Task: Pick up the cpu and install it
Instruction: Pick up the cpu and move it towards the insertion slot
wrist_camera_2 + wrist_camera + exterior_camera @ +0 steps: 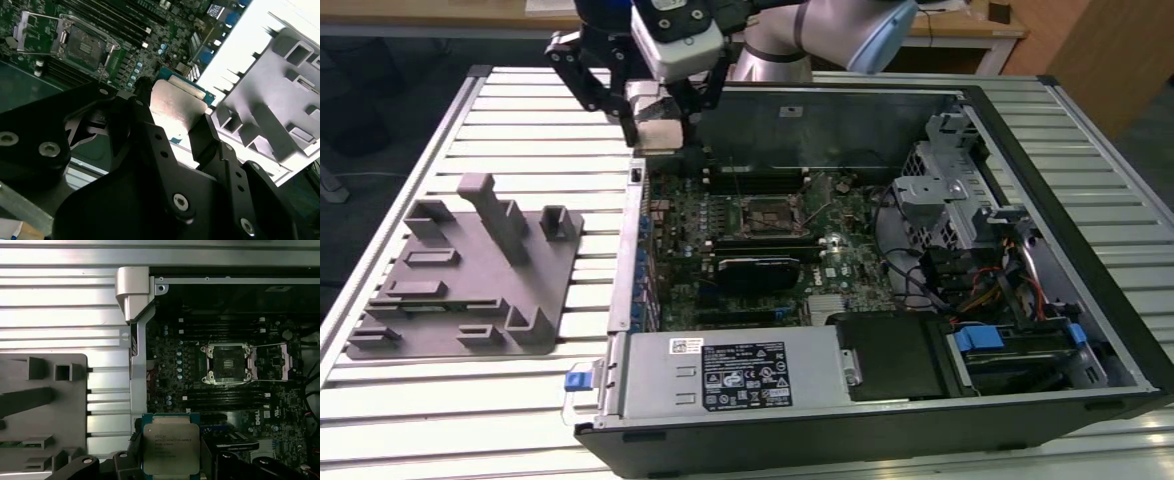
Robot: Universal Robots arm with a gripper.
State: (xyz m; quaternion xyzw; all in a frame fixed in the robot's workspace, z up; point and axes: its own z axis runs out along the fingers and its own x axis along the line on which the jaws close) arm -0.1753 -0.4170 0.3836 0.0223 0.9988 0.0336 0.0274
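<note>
Pick-up is done! The gripper (660, 130) has its fingers (146, 131) clamped on the cpu (171, 449), pinching it by two opposite edges, and the chip is up in the air. In the exterior view it hangs over the far corner of the open computer case (1014, 150), right by the wall on the exterior view's left, the side facing the grey tray (400, 315). Installing is the half not yet done: the socket (227, 364) sits empty out on the motherboard (847, 265), its load plate (272, 362) swung open, and the chip is well apart from it. As for the chip itself, it's a small flat square with a silvery metal lid carrying faint print and a green rim showing around it. It faces the camera squarely in the first wrist view and catches a bright glare in the second.
</note>
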